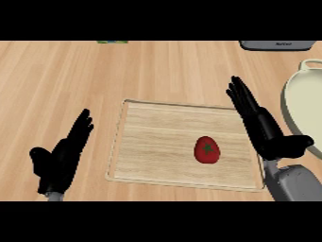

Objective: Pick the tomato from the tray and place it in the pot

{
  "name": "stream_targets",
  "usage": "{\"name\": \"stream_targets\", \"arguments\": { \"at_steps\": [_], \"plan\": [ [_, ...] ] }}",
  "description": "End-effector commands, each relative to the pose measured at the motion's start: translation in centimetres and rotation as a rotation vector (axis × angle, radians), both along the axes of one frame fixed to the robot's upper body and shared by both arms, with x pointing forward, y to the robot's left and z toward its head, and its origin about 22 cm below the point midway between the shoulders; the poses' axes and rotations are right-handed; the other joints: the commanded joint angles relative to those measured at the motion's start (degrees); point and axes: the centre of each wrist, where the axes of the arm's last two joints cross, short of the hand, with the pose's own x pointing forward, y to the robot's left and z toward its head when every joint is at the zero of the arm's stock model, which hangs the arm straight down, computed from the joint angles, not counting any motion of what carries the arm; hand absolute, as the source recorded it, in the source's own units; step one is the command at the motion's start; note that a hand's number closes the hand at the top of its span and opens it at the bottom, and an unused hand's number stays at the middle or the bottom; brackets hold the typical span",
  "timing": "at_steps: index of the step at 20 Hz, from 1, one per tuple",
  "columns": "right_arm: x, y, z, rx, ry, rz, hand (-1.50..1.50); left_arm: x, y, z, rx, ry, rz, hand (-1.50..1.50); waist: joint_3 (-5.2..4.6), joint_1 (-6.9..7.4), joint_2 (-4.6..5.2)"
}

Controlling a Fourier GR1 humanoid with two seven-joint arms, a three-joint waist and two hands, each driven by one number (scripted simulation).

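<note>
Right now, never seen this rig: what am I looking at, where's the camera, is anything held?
One picture, taken from the robot's head, looking steeply down at a wooden counter. The two black shapes on grey forearms are the robot's hands. The left hand is open, left of the tray. The right hand is open with straight fingers, along the tray's right edge. Neither holds anything. A red tomato lies on the pale wooden tray. The cream pot sits at the right edge, partly cut off. A grey object shows at the top edge; I can't tell what it is.
</note>
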Motion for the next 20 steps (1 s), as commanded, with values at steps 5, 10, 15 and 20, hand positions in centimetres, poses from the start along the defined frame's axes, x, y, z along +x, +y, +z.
{"name": "stream_targets", "arguments": {
  "at_steps": [5,10,15,20],
  "plan": [
    [3.7,-5.1,9.2,0.052,-0.212,0.375,1.5,4.2,2.0,6.6,0.0,-0.357,0.089,0.0,2.03,2.36,0.8],
    [3.9,-14.7,7.3,-0.361,-0.302,0.14,-1.5,5.8,4.1,7.3,-0.037,-0.404,0.106,0.0,2.02,1.84,1.63],
    [3.6,-16.2,5.5,-0.392,-0.476,0.352,-1.5,6.5,4.2,6.0,-0.049,-0.385,0.108,0.0,1.98,1.81,1.24],
    [3.8,-16.3,9.2,-0.646,-0.504,0.414,-1.5,7.7,4.4,7.1,-0.04,-0.38,0.086,0.0,1.88,1.36,0.81]
  ]
}}
